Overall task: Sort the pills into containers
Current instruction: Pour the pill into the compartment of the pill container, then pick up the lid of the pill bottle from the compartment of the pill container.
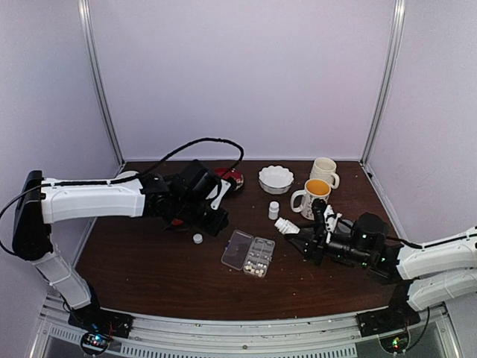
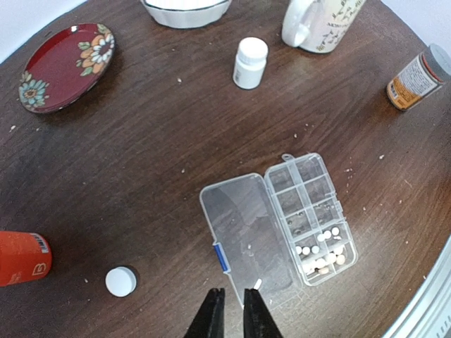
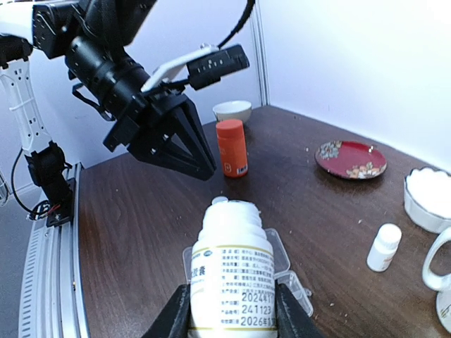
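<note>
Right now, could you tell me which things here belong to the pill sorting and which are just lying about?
Job in hand: pills; clear pill box; probably the large white bottle gripped in the right fingers.
Lying about: red plate; orange bottle; loose white cap; small white bottle; mug; white bowl; grey-capped bottle.

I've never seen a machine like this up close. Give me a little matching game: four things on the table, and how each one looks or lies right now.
Things:
1. pill box
2. large white bottle
3. red plate
4. loose white cap

States:
A. painted with flowers
B. gripped by the right tool
C. lying by itself on the table
D. lid swung open, pills in the end cells

Pairs: 1-D, 2-B, 3-A, 4-C.
</note>
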You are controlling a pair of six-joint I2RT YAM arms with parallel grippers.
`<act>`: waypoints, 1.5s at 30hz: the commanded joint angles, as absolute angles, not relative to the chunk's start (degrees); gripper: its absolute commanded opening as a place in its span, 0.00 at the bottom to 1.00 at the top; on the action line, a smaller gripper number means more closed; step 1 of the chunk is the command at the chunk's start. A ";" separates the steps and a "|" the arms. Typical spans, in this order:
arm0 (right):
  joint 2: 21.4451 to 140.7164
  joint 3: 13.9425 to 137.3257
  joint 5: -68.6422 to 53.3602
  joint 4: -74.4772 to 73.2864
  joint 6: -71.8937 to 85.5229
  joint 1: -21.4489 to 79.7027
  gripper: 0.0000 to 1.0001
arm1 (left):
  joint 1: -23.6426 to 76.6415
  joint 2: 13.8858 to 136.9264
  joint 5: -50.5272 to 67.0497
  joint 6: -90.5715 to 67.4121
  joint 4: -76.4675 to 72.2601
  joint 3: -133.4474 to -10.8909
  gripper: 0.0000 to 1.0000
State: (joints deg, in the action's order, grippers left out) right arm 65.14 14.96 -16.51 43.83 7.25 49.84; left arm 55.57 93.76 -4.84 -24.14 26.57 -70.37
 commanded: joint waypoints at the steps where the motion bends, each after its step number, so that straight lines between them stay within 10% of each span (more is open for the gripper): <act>1: 56.83 16.21 -15.67 39.63 3.61 49.70 0.00 | 55.02 90.18 -9.25 -26.18 28.85 -70.22 0.14; 9: 43.39 21.55 -16.42 34.75 -2.45 49.82 0.00 | 54.47 90.01 -12.19 -29.08 32.11 -69.17 0.27; 19: 37.80 19.99 -23.44 52.92 -2.77 50.28 0.00 | 50.81 90.70 -15.02 -31.24 33.92 -63.40 0.74; 45: 39.26 21.18 -17.31 53.87 -14.67 52.82 0.00 | 42.80 105.86 -7.01 -24.62 29.61 -68.37 0.65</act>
